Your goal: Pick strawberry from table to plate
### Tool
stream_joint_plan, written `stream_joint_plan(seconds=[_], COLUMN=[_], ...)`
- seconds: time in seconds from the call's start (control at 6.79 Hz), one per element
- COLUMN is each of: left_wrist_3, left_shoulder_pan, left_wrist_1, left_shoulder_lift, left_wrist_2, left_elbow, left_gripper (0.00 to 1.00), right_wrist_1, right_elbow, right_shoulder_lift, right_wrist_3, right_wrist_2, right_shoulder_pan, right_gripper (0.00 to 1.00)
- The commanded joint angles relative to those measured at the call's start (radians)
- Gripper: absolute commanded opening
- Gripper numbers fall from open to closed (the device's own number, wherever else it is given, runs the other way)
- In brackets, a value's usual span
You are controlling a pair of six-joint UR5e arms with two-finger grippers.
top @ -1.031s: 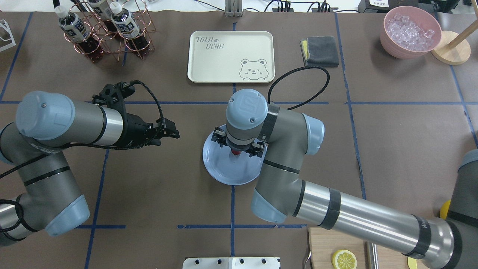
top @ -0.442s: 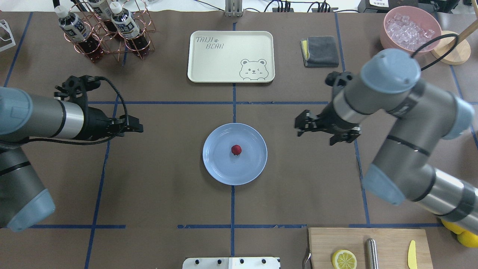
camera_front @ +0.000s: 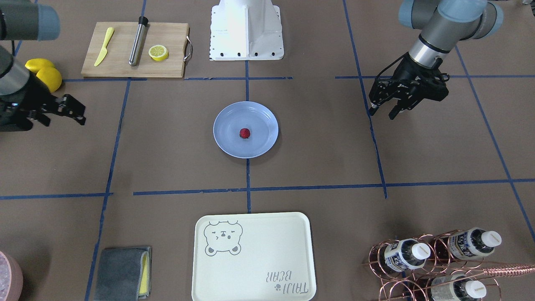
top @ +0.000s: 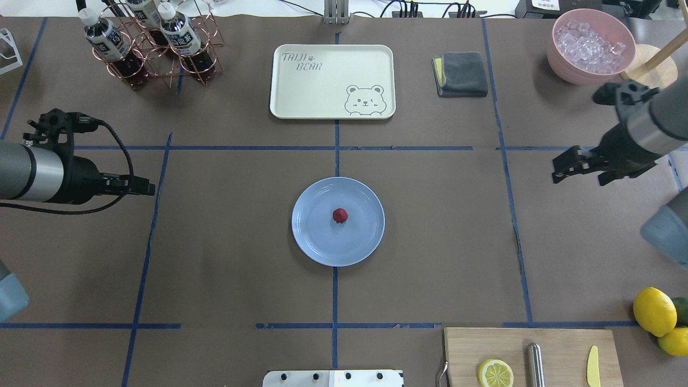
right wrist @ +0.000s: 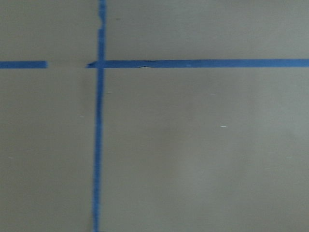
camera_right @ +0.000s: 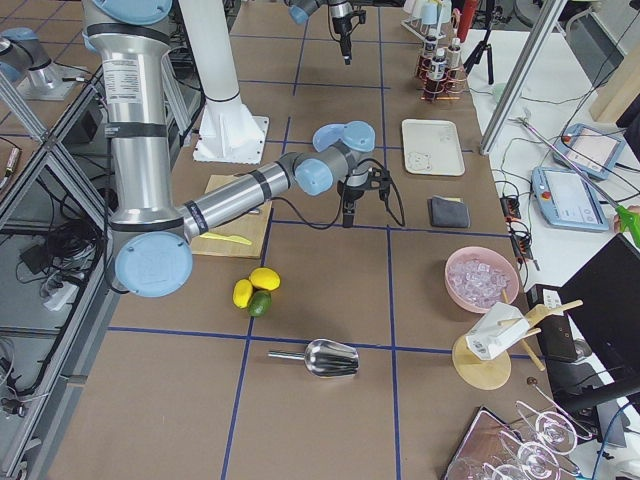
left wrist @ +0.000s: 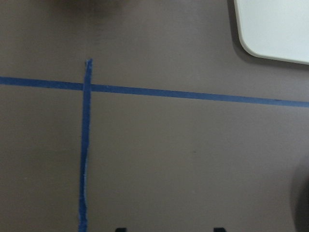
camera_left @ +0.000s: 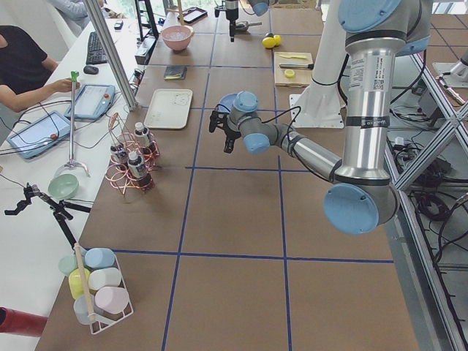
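The small dark-red strawberry (top: 339, 215) (camera_front: 245, 133) lies near the middle of the round light-blue plate (top: 313, 242) (camera_front: 225, 144), which rests at the centre of the brown table (top: 226, 242). Nothing touches the berry. My left gripper (top: 148, 188) (camera_front: 381, 113) hovers far off the plate at the table's left side, open and empty. My right gripper (top: 558, 173) (camera_front: 80, 113) hangs well to the plate's right, open and holding nothing. Both wrist views show bare table and blue tape, the left one also a corner of the cream tray.
A cream bear-print tray (top: 332, 80) lies beyond the plate. A copper bottle rack (top: 150, 48) stands back left; a grey cloth (top: 461, 73) and a pink ice bowl (top: 590, 45) sit back right. A cutting board (top: 529, 357) and lemons (top: 653, 310) are front right.
My right gripper let the strawberry go on the plate, then swung away to the right. My left arm pulled back toward the left edge. The berry stays put.
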Motion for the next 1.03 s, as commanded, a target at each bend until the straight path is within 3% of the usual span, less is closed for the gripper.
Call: stream_joint_plan(seconds=[0.0, 0.29, 0.44, 0.59, 0.74, 0.88], left_wrist_3=[0.36, 0.678, 0.902, 1.026, 1.046, 1.043], left_shoulder_pan=[-0.17, -0.367, -0.525, -0.583, -0.612, -0.631], left_wrist_1=[0.008, 0.064, 0.203, 0.347, 0.412, 0.416], left_shoulder_lift=[0.101, 0.16, 0.158, 0.152, 0.158, 0.171], left_wrist_2=[-0.153, -0.212, -0.308, -0.318, -0.331, -0.392], left_elbow=[0.01, 0.05, 0.075, 0.078, 0.11, 0.128], left_gripper=[0.67, 0.67, 0.7, 0.73, 1.0, 1.0], right_wrist_1=[-0.003, -0.008, -0.009, -0.009, -0.009, -0.009], right_elbow=[-0.062, -0.168, -0.178, -0.178, -0.176, -0.175], right_shoulder_lift=[-0.121, -0.143, -0.157, -0.164, -0.169, -0.172], right_wrist_3=[-0.367, -0.648, -0.691, -0.696, -0.707, -0.707], right_wrist_2=[0.033, 0.092, 0.11, 0.116, 0.126, 0.142], right_shoulder_pan=[0.196, 0.373, 0.404, 0.417, 0.423, 0.423], right_gripper=[1.0, 1.0, 1.0, 1.0, 1.0, 1.0])
